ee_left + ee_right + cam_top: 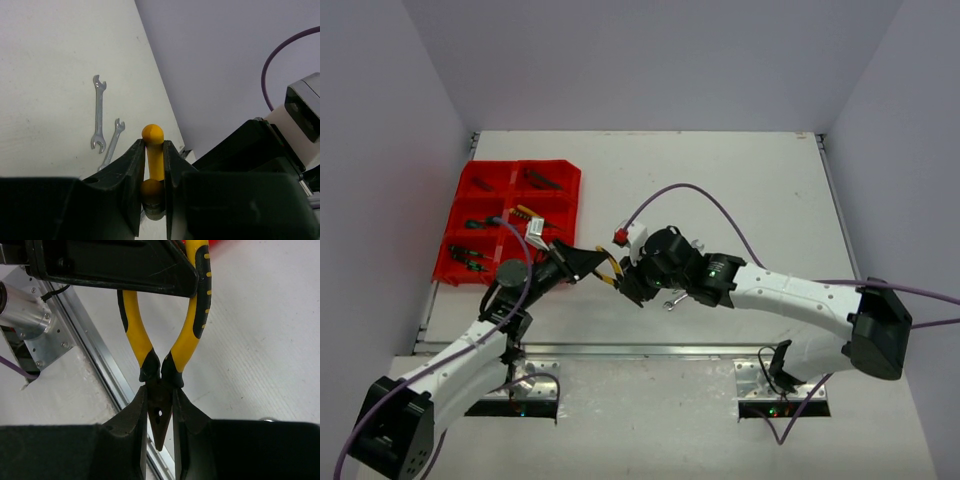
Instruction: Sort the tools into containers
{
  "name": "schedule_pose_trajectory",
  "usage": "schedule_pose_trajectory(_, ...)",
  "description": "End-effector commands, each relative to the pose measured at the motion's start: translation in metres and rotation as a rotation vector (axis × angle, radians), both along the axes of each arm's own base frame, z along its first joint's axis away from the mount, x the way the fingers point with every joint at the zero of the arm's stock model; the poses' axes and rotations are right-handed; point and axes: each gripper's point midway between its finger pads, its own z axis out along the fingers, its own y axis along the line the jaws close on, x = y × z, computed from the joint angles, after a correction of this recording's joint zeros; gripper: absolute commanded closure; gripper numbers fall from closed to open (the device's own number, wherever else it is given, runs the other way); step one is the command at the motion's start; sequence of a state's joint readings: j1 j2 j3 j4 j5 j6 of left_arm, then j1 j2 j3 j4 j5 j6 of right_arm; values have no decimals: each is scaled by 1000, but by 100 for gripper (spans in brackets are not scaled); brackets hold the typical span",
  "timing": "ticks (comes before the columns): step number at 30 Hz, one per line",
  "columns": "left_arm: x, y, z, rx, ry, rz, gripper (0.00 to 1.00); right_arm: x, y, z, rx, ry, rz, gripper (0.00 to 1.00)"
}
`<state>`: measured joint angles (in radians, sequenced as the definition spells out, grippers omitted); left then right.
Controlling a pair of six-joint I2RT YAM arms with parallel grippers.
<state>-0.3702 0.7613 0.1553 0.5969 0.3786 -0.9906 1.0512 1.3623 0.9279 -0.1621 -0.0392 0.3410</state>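
Note:
Yellow-black-handled pliers (609,272) hang above the table between both grippers. My left gripper (588,265) is shut on the ends of the yellow handles (153,155). My right gripper (630,281) is shut on the dark pliers head (160,407), with the handles rising toward the left gripper's fingers (115,265). The red organizer tray (510,222) lies at the left of the table with several tools in its compartments. Two silver wrenches (99,112) (113,144) lie on the table beyond the left gripper; one shows under the right arm (672,300).
The table's metal front rail (100,365) runs below the pliers. Purple cables (680,192) loop over the right arm and the left arm. Grey walls close in the table on three sides.

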Motion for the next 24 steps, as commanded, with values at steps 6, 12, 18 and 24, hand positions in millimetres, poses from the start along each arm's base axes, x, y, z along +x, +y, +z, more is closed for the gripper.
schedule_pose_trajectory(6,14,2,53,36,-168,58,100,7,13,50,187,-82,-42,43)
schedule_pose_trajectory(12,55,41,66,195,-107,333,100,24,-21,44,100,-117,-213,12)
schedule_pose_trajectory(18,110,131,55,380,51,739,100,25,-73,49,67,-182,-348,1)
schedule_pose_trajectory(24,154,208,48,496,180,1049,100,9,-105,52,126,-193,-370,1)
